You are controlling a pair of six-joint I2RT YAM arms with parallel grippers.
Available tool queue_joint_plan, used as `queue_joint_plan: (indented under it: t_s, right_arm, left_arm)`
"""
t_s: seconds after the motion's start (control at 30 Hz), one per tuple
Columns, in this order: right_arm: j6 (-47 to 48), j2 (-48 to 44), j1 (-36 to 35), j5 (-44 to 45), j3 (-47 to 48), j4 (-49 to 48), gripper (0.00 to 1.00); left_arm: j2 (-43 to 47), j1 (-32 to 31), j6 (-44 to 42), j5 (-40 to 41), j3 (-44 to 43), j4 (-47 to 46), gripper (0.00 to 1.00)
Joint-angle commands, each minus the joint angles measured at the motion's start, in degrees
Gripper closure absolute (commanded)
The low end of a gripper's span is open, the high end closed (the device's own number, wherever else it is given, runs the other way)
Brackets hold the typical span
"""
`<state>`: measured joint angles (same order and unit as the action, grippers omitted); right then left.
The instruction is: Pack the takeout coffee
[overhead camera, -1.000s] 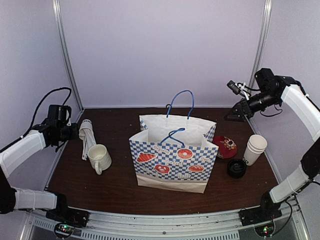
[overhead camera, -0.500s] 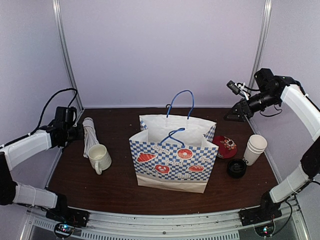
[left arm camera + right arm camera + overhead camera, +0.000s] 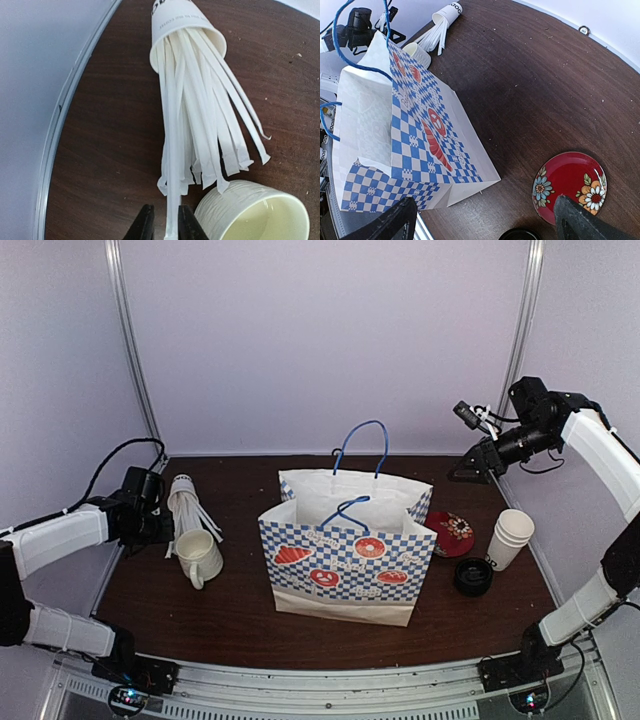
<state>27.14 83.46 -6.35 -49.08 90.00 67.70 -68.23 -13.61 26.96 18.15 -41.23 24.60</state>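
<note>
Both sets of fingers stand off from the stacked paper cups [image 3: 511, 532]

The left fingers [image 3: 146, 226] are nearly closed about one straw [image 3: 172, 150] from the tipped straw cup [image 3: 185, 30]. We cannot tell if they pinch it, and a tug could scatter the bunch against the ceramic mug [image 3: 255, 210]. The right fingers [image 3: 470, 470], spread wide, hang well apart from the cups and black lid [image 3: 473, 576] beside the red plate [image 3: 450, 533], right of the paper bag [image 3: 345, 550].

mug [image 3: 252, 212] — cut by bottom edge | black lid [image 3: 520, 235] — mostly cropped
</note>
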Motion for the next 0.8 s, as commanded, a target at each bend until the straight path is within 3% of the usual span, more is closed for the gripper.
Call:
queue_joint_plan:
  t_s: [0.0,0.23,0.4,0.53,0.67,0.77]
  right_arm:
    - [0.90,-0.56,0.28,-1.02,-0.45,0.16,0.00]
    - [0.98,-0.75,0.29,-1.14,-1.13,-0.02,0.00]
    - [1.07,-0.43,0.28,-1.27,-0.97,0.04,0.01]
    - [1.25,-0.01,0.28,-1.54,-1.01,0.04,0.01]
    - [1.43,0.25,0.29,-1.84,-1.05,-0.05,0.00]
    - [1.54,0.15,0.28,-1.75,-1.13,-0.23,0.01]
  left_arm:
    - [-1.47,-0.28,2.93,-1.06,0.97,0.68,0.83]
    - [-2.48,-0.37,5.13,-0.94,3.18,-2.97,0.75]
    - [0.06,-0.37,1.92,1.24,-3.52,1.16,0.67]
    - [-2.70,0.96,-5.85,4.11,-14.08,7.62,0.50]
    - [-10.67,4.67,-17.20,-0.50,-24.19,12.43,0.48]
    - [-16.77,4.82,-28.08,0.94,-28.58,12.37,0.48]
